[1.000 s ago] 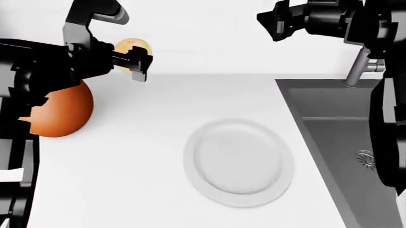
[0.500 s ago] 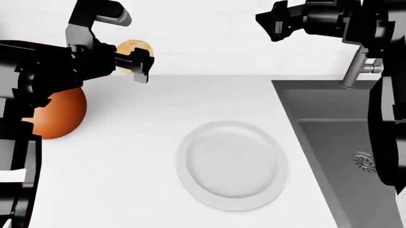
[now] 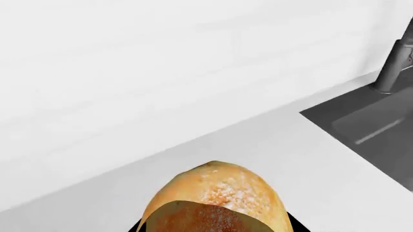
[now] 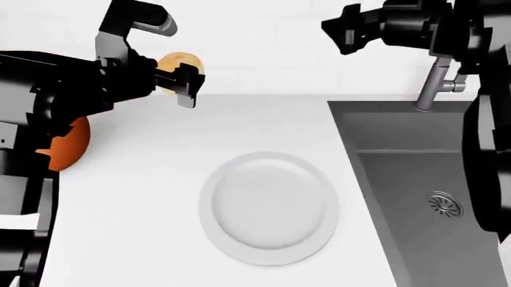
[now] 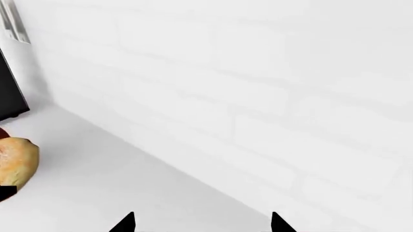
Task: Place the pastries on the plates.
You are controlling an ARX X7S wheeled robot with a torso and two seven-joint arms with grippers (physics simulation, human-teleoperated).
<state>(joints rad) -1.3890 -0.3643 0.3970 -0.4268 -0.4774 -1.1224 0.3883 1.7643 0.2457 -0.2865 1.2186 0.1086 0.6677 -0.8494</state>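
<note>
Nothing to read here, no labels, brands, numbers or signs on anything in any of the 3 views, just plain unmarked surfaces.
</note>
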